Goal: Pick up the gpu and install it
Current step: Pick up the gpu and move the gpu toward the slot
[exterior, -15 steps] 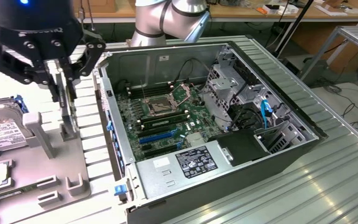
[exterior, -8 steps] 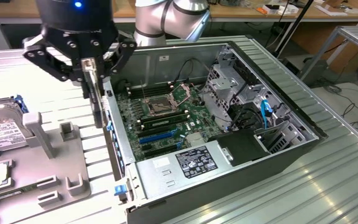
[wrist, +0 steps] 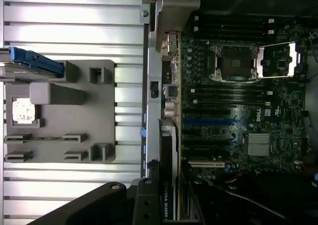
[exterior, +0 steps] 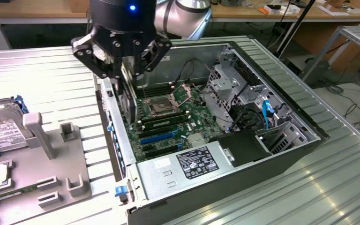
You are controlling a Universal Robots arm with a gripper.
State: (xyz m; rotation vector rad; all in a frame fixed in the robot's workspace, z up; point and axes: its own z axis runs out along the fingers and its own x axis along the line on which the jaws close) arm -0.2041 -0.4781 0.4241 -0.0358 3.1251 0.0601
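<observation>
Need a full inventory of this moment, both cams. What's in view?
gpu, flat dark card with green edge: one, upright inside the case by its wall on the exterior view's left
open computer case: one, black and silver, on the ribbed metal table
motherboard: one, green, on the case floor
open CPU socket: one, silver frame, on the motherboard
power supply box: one, silver with black label, inside the case
fixture tray: one, grey, beside the case
labelled hard drive: one, silver, at the tray
robot arm: one, grey, above the case
jaws: one pair, black, shut on the gpu
</observation>
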